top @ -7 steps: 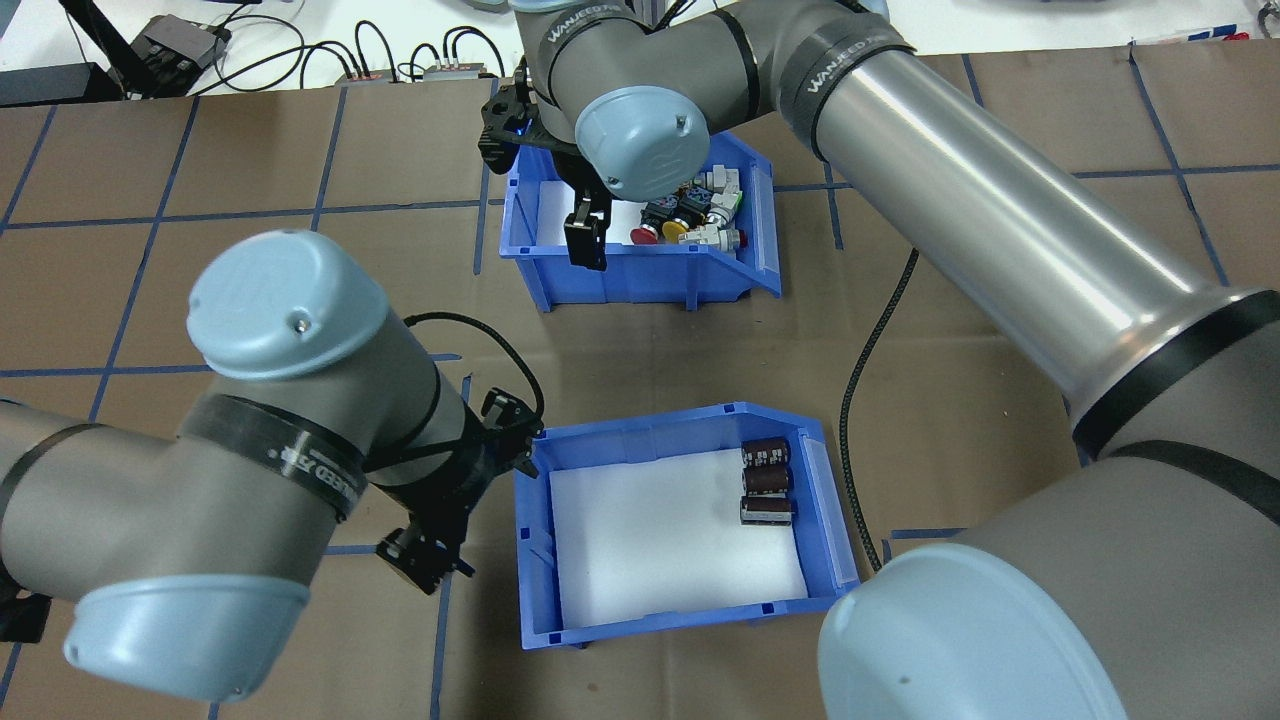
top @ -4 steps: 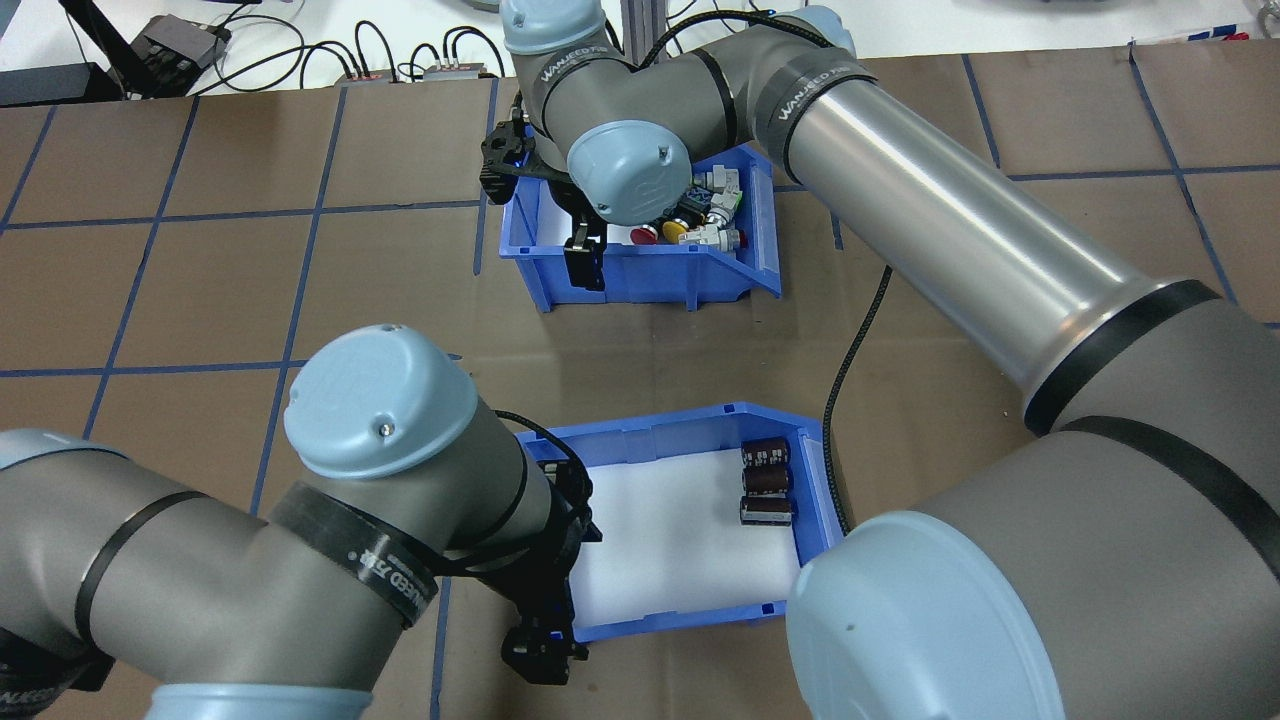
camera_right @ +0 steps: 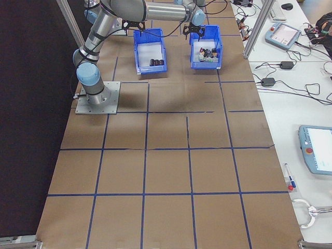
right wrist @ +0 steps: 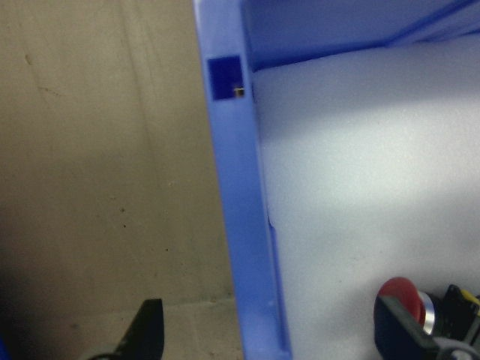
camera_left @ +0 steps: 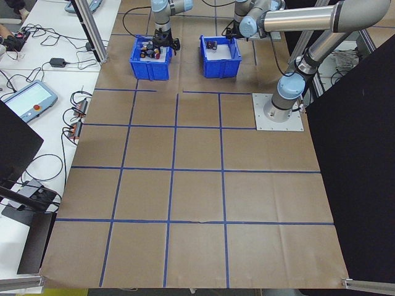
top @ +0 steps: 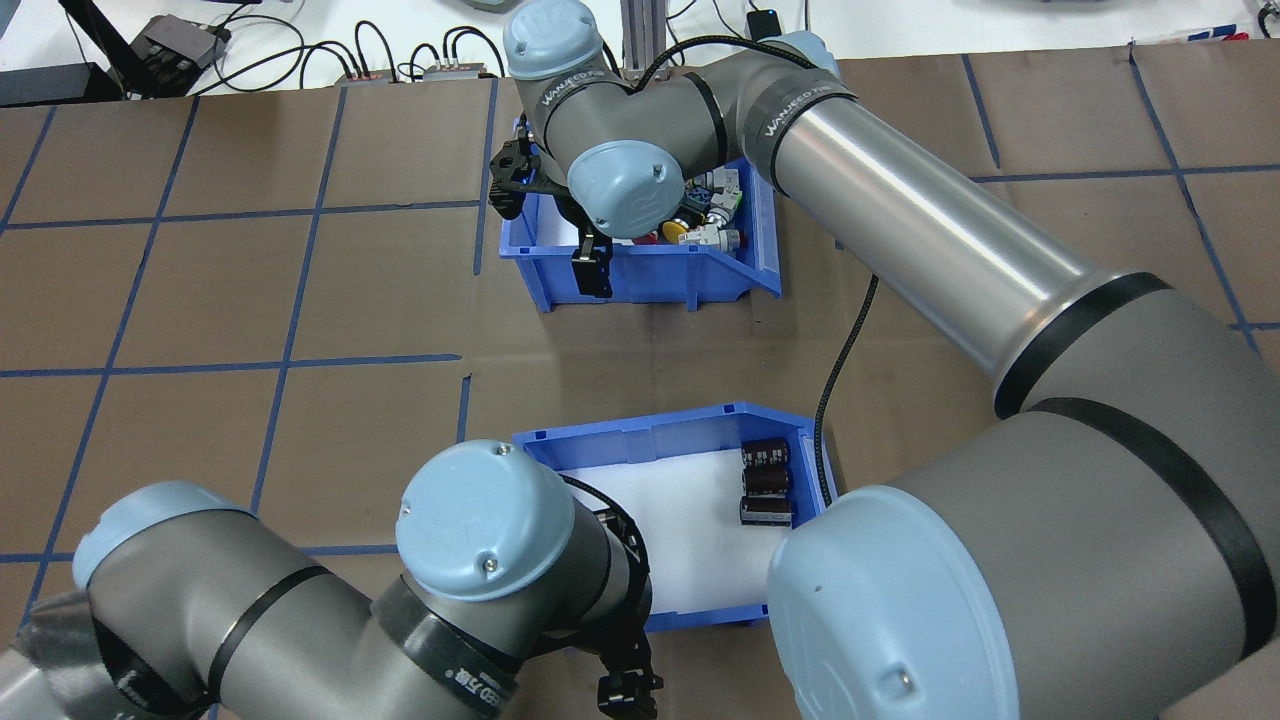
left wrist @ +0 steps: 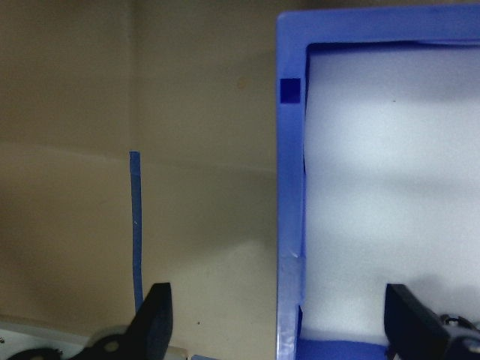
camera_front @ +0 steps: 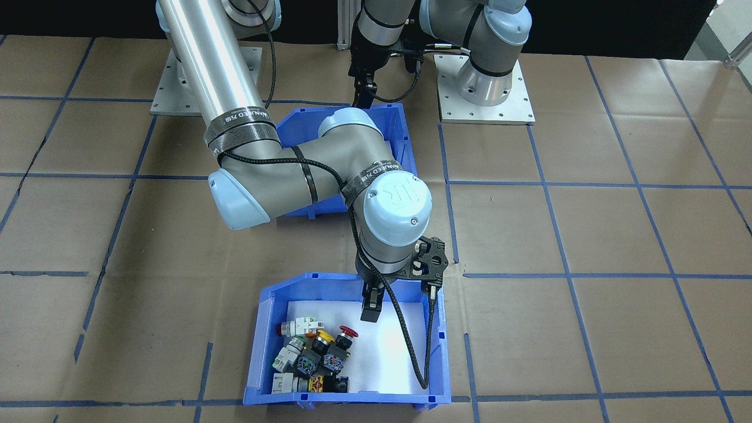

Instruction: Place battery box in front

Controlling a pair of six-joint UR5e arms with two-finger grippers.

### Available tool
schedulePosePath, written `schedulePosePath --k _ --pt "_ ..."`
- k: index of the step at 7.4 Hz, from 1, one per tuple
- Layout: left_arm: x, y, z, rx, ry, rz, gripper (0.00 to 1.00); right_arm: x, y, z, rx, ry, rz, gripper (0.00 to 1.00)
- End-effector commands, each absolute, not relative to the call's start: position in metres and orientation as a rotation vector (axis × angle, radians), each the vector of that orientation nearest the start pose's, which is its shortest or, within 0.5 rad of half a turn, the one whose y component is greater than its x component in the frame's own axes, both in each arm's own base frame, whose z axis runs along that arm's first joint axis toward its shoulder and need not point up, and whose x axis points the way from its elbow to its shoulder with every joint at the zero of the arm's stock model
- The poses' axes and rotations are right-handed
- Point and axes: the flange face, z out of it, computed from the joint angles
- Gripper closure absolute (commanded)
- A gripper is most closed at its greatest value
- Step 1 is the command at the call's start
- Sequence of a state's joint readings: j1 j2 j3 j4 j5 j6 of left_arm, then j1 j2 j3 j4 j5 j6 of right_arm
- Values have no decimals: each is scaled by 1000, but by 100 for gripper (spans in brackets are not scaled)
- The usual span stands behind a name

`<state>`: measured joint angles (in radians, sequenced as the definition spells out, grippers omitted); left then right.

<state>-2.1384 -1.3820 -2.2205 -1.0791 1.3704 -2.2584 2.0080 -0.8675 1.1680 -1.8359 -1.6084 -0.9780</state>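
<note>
The battery box (top: 650, 425) is the blue bin nearer the robot, with a white foam floor and three dark cells (top: 767, 485) at its right end. It also shows behind the right arm (camera_front: 393, 126). My left gripper (top: 625, 680) is open astride the box's robot-side wall (left wrist: 289, 187), one finger outside and one over the foam. My right gripper (top: 590, 268) is open too, astride the robot-side wall (right wrist: 240, 225) of the farther blue bin (camera_front: 258, 352). One of its fingers (camera_front: 370, 306) hangs inside that bin.
The farther bin holds several colourful push-button switches (camera_front: 314, 355) at one end. The right arm's black cable (top: 845, 340) hangs beside the battery box. Robot base plates (camera_front: 486, 88) stand behind it. Benches with cables and tablets (camera_right: 282, 33) run past the far table edge.
My left arm swung from the table left of the battery box round to its robot-side wall. My right gripper sank a little onto the farther bin's wall.
</note>
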Motion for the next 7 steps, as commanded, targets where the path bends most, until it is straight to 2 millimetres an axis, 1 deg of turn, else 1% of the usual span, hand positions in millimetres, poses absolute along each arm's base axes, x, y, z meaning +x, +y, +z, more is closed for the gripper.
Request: schedulePosePath --k 1,2,3,4,5,6,7 --pt "-351 -241 295 -2467 2142 149 0 432 -623 275 -2067 2414 42 82" --pt "-352 -239 293 -2455 2149 141 0 432 -623 283 -2071 2415 28 96" --pt "-352 -236 289 -2444 2146 150 0 430 -625 289 -2071 2420 12 99" --pt "-350 -233 281 -2431 2133 154 0 422 -628 303 -2070 2439 -11 100" --pt "-347 -230 275 -2420 2124 150 0 408 -630 319 -2096 2461 -17 100" --pt "-347 -230 267 -2405 2113 154 0 386 -633 337 -2120 2452 -28 100" --pt "-349 -231 258 -2380 2105 154 1 348 -646 356 -2127 2466 -31 100"
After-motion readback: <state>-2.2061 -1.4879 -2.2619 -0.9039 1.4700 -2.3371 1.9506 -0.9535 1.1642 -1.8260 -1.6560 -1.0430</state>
